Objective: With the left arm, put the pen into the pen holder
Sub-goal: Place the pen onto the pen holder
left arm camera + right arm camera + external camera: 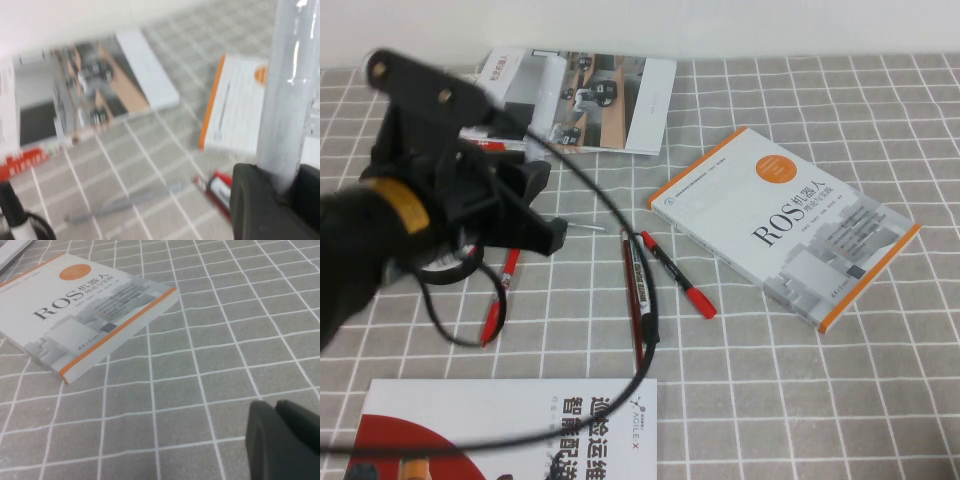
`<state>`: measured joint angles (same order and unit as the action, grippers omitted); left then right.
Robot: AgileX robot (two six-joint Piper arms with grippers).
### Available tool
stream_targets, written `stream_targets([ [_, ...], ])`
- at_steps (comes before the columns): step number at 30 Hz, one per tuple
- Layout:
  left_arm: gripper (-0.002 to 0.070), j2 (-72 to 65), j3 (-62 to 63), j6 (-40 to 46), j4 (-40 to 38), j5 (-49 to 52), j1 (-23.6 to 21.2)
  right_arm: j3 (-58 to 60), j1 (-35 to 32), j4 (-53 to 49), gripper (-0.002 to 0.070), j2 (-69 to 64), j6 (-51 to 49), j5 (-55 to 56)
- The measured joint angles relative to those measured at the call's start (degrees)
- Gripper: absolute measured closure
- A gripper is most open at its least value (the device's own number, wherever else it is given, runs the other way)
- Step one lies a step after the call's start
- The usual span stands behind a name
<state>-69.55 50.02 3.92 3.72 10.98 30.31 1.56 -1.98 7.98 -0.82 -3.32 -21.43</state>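
Observation:
My left gripper [281, 186] is shut on the white pen [286, 90], which stands up between the black fingers [250, 205]. In the high view the left gripper [532, 212] hovers above the table's left-middle, and the pen shows above the gripper. The black mesh pen holder [450, 268] sits just under and left of the gripper, mostly covered by the arm. Its rim [30, 229] shows in the left wrist view with a black-capped marker [11, 202] in it. My right gripper [285, 440] is shut and empty, low over bare tablecloth, outside the high view.
An orange-edged ROS book [785, 225] lies at the right and an open magazine [580, 95] at the back. A booklet [510, 430] lies at the front left. Red pens [500, 300] [680, 275], dark pens [638, 290] and a thin grey stick [586, 227] lie around the centre.

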Motion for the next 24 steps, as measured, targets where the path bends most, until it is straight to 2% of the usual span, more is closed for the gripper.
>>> stream_targets([
  [4,0.0566,1.63,-7.50,-0.11,0.12,-12.22,-1.42,0.00,0.00,0.00,0.0692,0.00,0.00,0.00],
  [12,0.0566,1.63,-19.37,-0.11,-0.94,-40.16,-8.51,0.00,0.00,0.00,0.0691,0.00,0.00,0.00],
  [18,0.0566,-1.41,-20.75,-0.11,-5.12,-48.38,-12.57,0.00,0.00,0.00,0.0692,0.00,0.00,0.00],
  [24,0.0566,-8.29,-20.89,0.00,-6.04,-57.94,-15.92,0.00,0.00,0.00,0.0691,0.00,0.00,0.00],
])
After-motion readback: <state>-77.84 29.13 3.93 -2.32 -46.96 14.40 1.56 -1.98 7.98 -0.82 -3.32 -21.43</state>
